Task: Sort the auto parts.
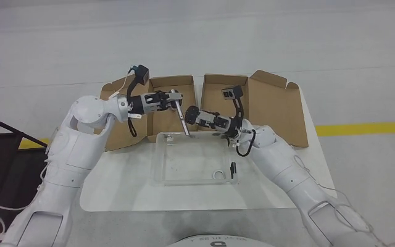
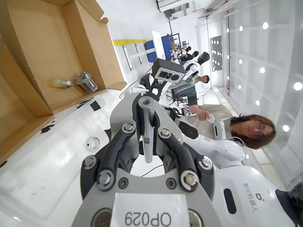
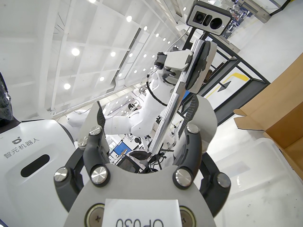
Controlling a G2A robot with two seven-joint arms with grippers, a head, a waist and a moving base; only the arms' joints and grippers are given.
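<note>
White tabletop (image 1: 117,179): left hand (image 2: 146,119) is clamping a polished steel rod (image 2: 148,142) above the clear tray's (image 1: 155,167) far rim while right hand (image 3: 149,112), jaws apart, is hanging just beside it; stiff, slick and probably weighty, the rod is asking for a mid-shaft grip.

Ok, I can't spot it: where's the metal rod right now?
In the top view, the left gripper holds the metal rod above the far edge of the clear tray, near the cardboard boxes, with the open right gripper close beside it.
</note>
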